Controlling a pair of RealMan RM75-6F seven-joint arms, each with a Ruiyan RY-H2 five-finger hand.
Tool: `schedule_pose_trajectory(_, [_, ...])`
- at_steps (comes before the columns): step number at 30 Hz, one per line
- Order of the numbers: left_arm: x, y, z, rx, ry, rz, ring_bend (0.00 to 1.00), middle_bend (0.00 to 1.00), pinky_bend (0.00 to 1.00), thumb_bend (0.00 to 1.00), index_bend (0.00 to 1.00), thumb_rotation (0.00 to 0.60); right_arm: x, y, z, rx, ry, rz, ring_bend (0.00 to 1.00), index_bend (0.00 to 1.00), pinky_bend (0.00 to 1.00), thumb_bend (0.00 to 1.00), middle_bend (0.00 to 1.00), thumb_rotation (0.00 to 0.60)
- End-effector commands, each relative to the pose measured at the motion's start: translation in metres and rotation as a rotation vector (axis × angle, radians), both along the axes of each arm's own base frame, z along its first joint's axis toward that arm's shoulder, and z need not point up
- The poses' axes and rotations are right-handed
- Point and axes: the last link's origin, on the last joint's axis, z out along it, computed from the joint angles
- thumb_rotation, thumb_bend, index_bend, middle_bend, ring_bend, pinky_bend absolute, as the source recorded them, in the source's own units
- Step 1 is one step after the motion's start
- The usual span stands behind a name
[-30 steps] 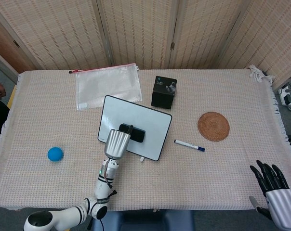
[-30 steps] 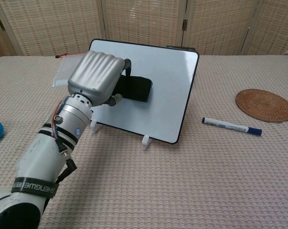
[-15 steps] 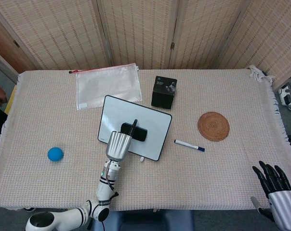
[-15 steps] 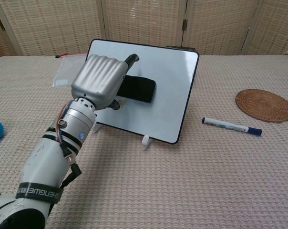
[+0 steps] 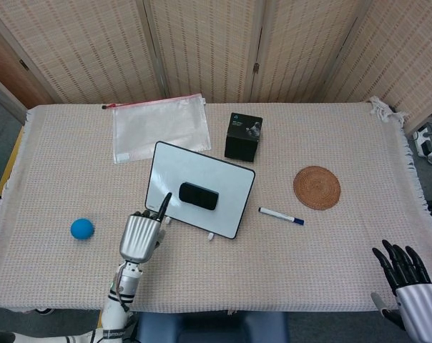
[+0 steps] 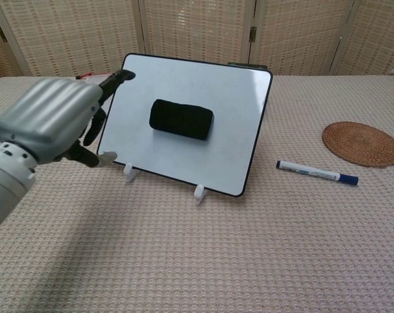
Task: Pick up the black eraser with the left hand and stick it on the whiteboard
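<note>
Black eraser sits stuck mid-whiteboard. Left hand, fingers apart and empty, should draw clear sideways without brushing the board's edge; right hand rests with fingers spread.

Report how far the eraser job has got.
Done: the black eraser sits stuck on the whiteboard, nothing holding it. In hand: nothing; the left hand is off the eraser, at the board's left edge, fingers apart. The right hand idles, open. Left: nothing visible.
</note>
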Motion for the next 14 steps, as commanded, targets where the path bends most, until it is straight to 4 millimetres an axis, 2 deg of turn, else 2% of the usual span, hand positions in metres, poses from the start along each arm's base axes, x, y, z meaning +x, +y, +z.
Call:
schedule_pose_trajectory(1, [-0.074, -0.087, 0.081, -0.131, 0.009, 0.196, 0.18, 0.23, 0.27, 0.24, 0.00, 0.600, 0.002, -0.002, -0.008, 0.023, 0.015, 0.003, 0.00, 0.00, 0.00, 0.31, 0.00, 0.600])
schedule_pose_trajectory(5, [-0.116, -0.133, 0.119, -0.041, -0.104, 0.210, 0.02, 0.07, 0.08, 0.24, 0.00, 0.600, 0.004, -0.005, -0.016, 0.047, 0.031, 0.010, 0.00, 0.00, 0.00, 0.31, 0.00, 0.600])
schedule_pose_trajectory(7, [-0.139, -0.156, 0.131, 0.026, -0.159, 0.214, 0.00, 0.04, 0.04, 0.23, 0.00, 0.600, 0.004, -0.006, -0.020, 0.056, 0.039, 0.012, 0.00, 0.00, 0.00, 0.31, 0.00, 0.600])
schedule_pose_trajectory(9, [-0.157, -0.174, 0.134, 0.065, -0.182, 0.239, 0.00, 0.04, 0.03, 0.23, 0.00, 0.600, 0.005, -0.007, -0.023, 0.061, 0.047, 0.014, 0.00, 0.00, 0.00, 0.31, 0.00, 0.600])
schedule_pose_trajectory(11, [-0.162, -0.184, 0.135, 0.059, -0.161, 0.230, 0.00, 0.02, 0.02, 0.23, 0.00, 0.600, 0.006, -0.008, -0.026, 0.070, 0.056, 0.021, 0.00, 0.00, 0.00, 0.31, 0.00, 0.600])
schedule_pose_trajectory(14, [-0.160, -0.189, 0.135, 0.089, -0.176, 0.195, 0.00, 0.01, 0.02, 0.23, 0.00, 0.600, 0.007, -0.007, -0.029, 0.090, 0.065, 0.027, 0.00, 0.00, 0.00, 0.31, 0.00, 0.600])
